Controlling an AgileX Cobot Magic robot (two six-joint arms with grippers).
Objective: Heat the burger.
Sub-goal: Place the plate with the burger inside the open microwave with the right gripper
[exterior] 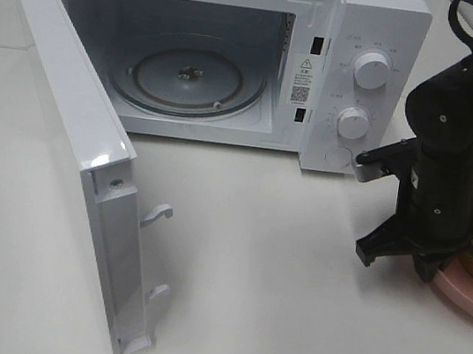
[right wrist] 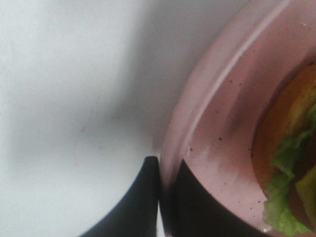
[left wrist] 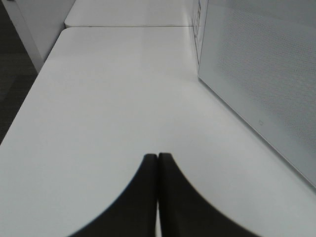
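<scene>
Right pincer (right wrist: 165, 162) pinching plate (right wrist: 197, 113) rim, burger (right wrist: 289, 143) just beside, seemingly untouched

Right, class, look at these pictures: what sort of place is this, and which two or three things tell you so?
Probably a robotics lab staged as a kitchen counter: an open white microwave on a white table, a burger on a pink plate, and a black robot arm.

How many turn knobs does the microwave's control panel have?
2: upper knob near the top of the panel; lower knob just below it. None seems hidden.
</scene>
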